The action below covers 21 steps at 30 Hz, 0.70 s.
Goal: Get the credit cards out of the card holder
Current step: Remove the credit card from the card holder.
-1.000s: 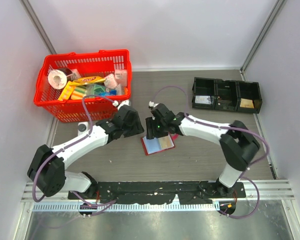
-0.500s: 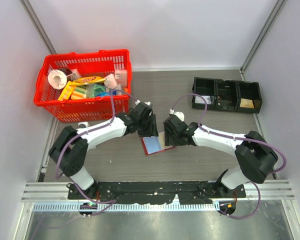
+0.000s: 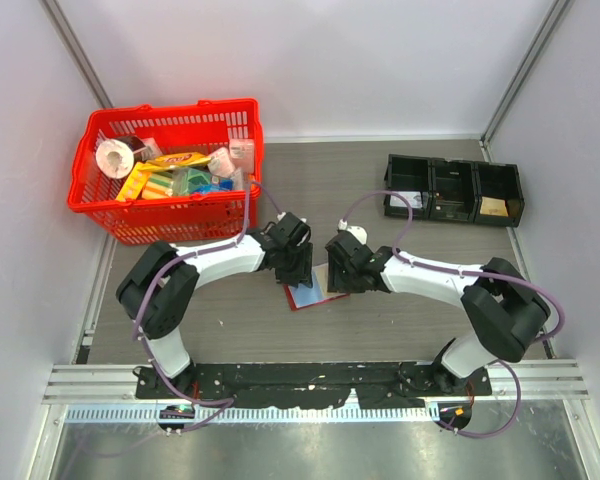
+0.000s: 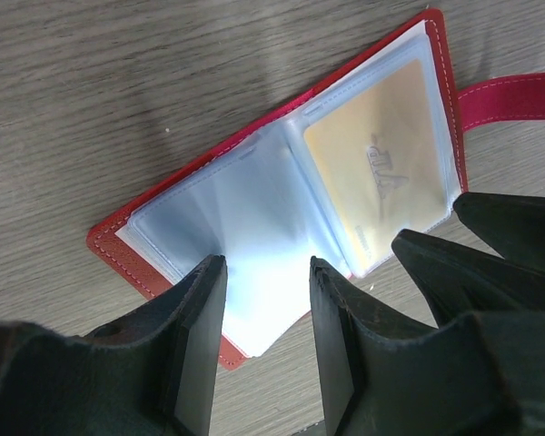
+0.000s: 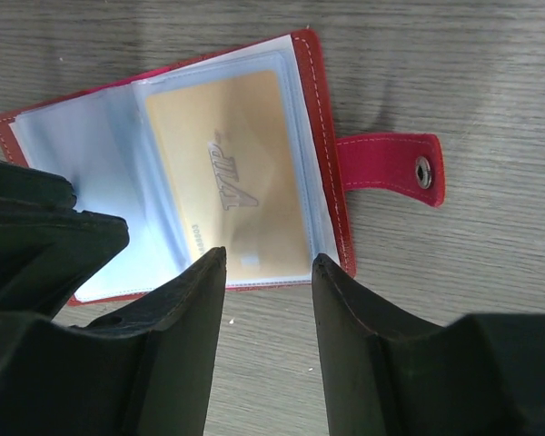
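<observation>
Left gripper (image 4: 265,272) and right gripper (image 5: 268,263), half open and empty, have closed in over the spread card holder (image 4: 254,195); gold card (image 5: 227,182) remains pocketed.

- Red basket (image 3: 165,218) sits in the far left corner of the grey wood-grain tabletop (image 3: 380,330), stuffed with a white tape roll (image 3: 111,157), a yellow packet (image 3: 175,160) and more small goods.
- Black three-compartment tray (image 3: 454,214) near the far right corner.

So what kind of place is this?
Probably a robot practice lab, not a home or shop: two robot arms bolted to a grey table, plain white walls boxing it in, and a filled red basket.
</observation>
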Available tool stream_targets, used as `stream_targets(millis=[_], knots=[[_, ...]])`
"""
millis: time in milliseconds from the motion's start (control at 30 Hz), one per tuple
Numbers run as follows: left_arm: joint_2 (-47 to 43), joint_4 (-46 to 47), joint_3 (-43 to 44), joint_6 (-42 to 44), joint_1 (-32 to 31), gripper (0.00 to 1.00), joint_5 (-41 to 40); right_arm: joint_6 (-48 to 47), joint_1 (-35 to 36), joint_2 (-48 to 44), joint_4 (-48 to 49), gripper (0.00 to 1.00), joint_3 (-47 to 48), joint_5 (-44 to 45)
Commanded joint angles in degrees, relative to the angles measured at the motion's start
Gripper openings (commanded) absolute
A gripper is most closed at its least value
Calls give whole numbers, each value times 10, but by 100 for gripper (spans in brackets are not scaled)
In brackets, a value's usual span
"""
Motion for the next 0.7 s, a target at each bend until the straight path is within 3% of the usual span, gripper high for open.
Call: stream_targets(millis=[0, 367, 667], knots=[[9, -23, 11, 5, 2, 45, 6, 18, -4, 10, 19, 48, -6, 0], [15, -27, 10, 4, 0, 45, 9, 16, -9, 15, 19, 47, -10, -16], [18, -23, 10, 3, -8, 45, 14, 11, -8, -20, 47, 31, -9, -41]])
